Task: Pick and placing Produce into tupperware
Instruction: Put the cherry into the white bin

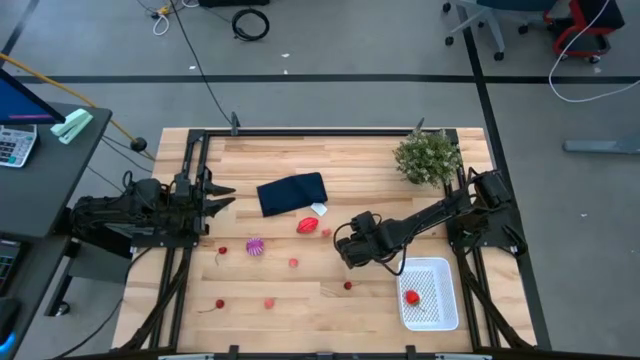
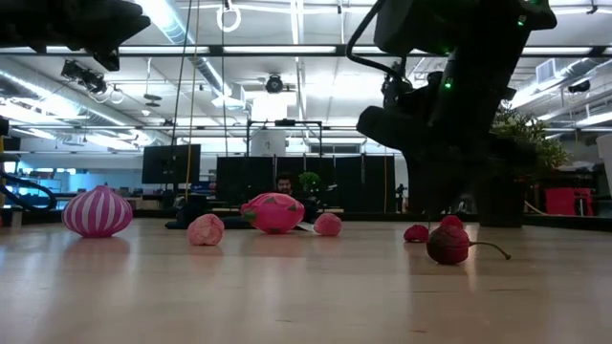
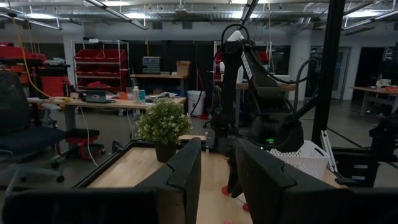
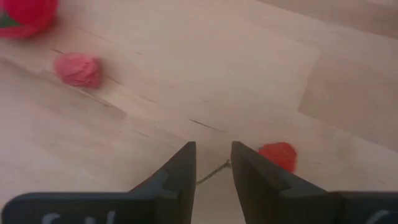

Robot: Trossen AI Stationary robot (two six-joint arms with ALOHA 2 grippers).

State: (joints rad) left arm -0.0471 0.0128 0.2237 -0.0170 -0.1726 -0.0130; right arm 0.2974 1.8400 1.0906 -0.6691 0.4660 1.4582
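Note:
The tupperware (image 1: 430, 293) sits at the near right and holds one red piece (image 1: 411, 297). The loose produce lies mid-table: a bigger red piece (image 1: 307, 226), a purple striped ball (image 1: 254, 246) and several small red and pink bits. My right gripper (image 4: 213, 168) points steeply down, open, just above the wood. Its fingers stand on either side of the thin stem (image 4: 214, 171) of a small red cherry (image 4: 277, 155), which rests on the table (image 2: 448, 244). My left gripper (image 3: 217, 180) waits open at the table's left edge (image 1: 222, 200).
A dark navy folded cloth (image 1: 292, 193) lies at the far middle, and a green bushy plant (image 1: 428, 157) stands at the far right corner. A pink bit (image 4: 78, 68) lies ahead of my right gripper. Bare wood (image 1: 300, 320) runs along the near edge.

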